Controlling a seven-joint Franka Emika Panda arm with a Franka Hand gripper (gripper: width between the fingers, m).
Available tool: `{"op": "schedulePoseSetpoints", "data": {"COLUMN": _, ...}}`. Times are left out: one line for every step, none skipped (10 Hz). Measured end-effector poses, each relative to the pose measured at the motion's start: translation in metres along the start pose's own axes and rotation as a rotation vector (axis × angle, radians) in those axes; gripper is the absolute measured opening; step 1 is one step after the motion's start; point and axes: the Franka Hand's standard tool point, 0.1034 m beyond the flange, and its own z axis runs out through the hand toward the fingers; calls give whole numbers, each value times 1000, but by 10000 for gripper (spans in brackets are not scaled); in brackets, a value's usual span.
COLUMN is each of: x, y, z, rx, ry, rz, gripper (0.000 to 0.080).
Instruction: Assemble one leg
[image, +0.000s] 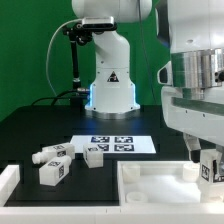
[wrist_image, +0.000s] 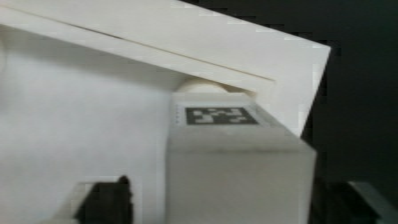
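One leg (wrist_image: 240, 165), a white blocky peg with a square marker tag, stands with its far end against the inner corner of the large white tray (wrist_image: 107, 100). My gripper (wrist_image: 237, 198) straddles it. The dark fingers (wrist_image: 111, 200) sit either side with a small gap to the leg on each side. In the exterior view the gripper (image: 208, 160) is low over the tray's (image: 150, 172) corner at the exterior view's right, with the leg (image: 210, 170) between the fingers. Three more legs lie on the table: one (image: 52, 155), another (image: 52, 172) and a third (image: 95, 155).
The marker board (image: 120, 143) lies flat in the middle of the black table. The robot's white base (image: 110, 80) stands behind it. A white raised piece (image: 8, 180) sits at the exterior view's lower left edge.
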Motion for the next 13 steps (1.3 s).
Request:
{"op": "schedulePoseSetpoints", "data": {"x": 0, "y": -1, "z": 0, "rx": -9, "ry": 5, "rz": -180, "gripper": 613}}
{"op": "schedulePoseSetpoints", "data": {"x": -3, "y": -3, "z": 1, "rx": -10, "ry": 8, "rz": -381, "gripper": 613}}
{"op": "schedulePoseSetpoints", "data": {"x": -11, "y": -5, "z": 1, "rx": -11, "ry": 4, "rz": -552, "gripper": 642}}
{"op": "schedulePoseSetpoints", "data": {"x": -19, "y": -6, "z": 0, "rx": -11, "ry": 4, "rz": -641, "gripper": 648}}
{"op": "schedulePoseSetpoints", "data": {"x": -17, "y": -6, "z": 0, "rx": -11, "ry": 5, "rz": -708, "gripper": 648}}
{"op": "schedulePoseSetpoints", "data": {"x": -15, "y": -6, "z": 0, "rx": -14, "ry": 8, "rz": -778, "gripper": 649}}
{"op": "schedulePoseSetpoints", "data": {"x": -15, "y": -6, "z": 0, "rx": -23, "ry": 11, "rz": -902, "gripper": 649}}
{"op": "schedulePoseSetpoints", "data": {"x": -16, "y": -5, "z": -1, "rx": -55, "ry": 11, "rz": -1106, "gripper": 649}}
{"op": "schedulePoseSetpoints", "data": {"x": -14, "y": -4, "z": 0, "rx": -67, "ry": 12, "rz": -1259, "gripper": 649}}
{"op": "schedulePoseSetpoints", "data": {"x": -10, "y": -3, "z": 0, "rx": -71, "ry": 10, "rz": -1349, "gripper": 649}}
{"op": "schedulePoseSetpoints", "data": {"x": -11, "y": -4, "z": 0, "rx": -70, "ry": 10, "rz": -1332, "gripper": 649}}
{"op": "schedulePoseSetpoints", "data": {"x": -10, "y": -4, "z": 0, "rx": -70, "ry": 11, "rz": -1317, "gripper": 553}}
{"op": "schedulePoseSetpoints", "data": {"x": -10, "y": -4, "z": 0, "rx": -70, "ry": 11, "rz": -1311, "gripper": 417}}
